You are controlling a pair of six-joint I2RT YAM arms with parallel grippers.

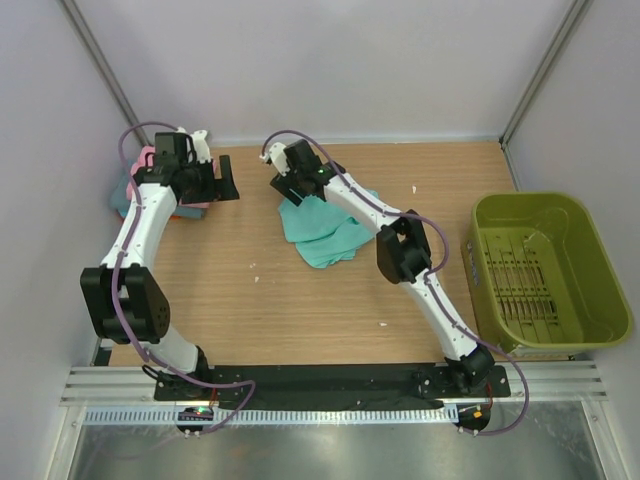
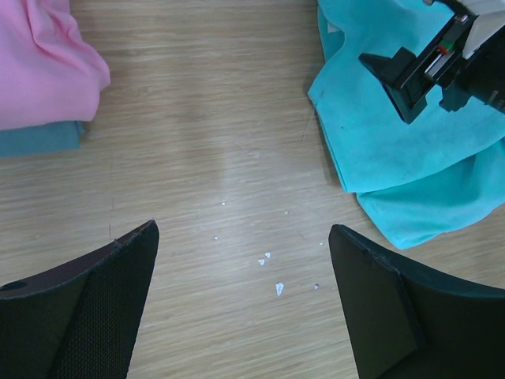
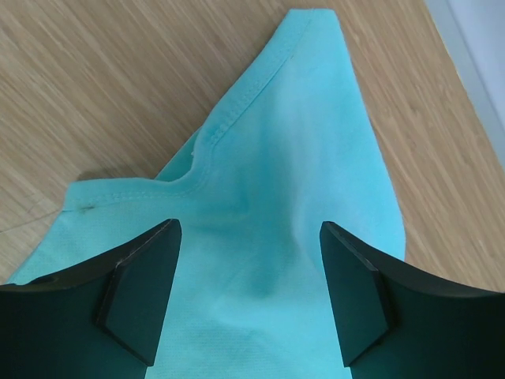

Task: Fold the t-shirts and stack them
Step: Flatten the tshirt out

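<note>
Left pincer (image 2: 243,229) and right pincer (image 3: 248,227) both gape wide, holding nothing.

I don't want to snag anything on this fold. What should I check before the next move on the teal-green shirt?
1. Jaws of right gripper open: ok, wide above the cloth.
2. Nothing pinching the teal-green shirt: ok.
3. That shirt folded flat: not ok, it lies rumpled.
4. Jaws of left gripper open, holding nothing: ok, over bare wood.
5. Stack in order: ok, pink shirt lies on folded teal shirt.
</note>
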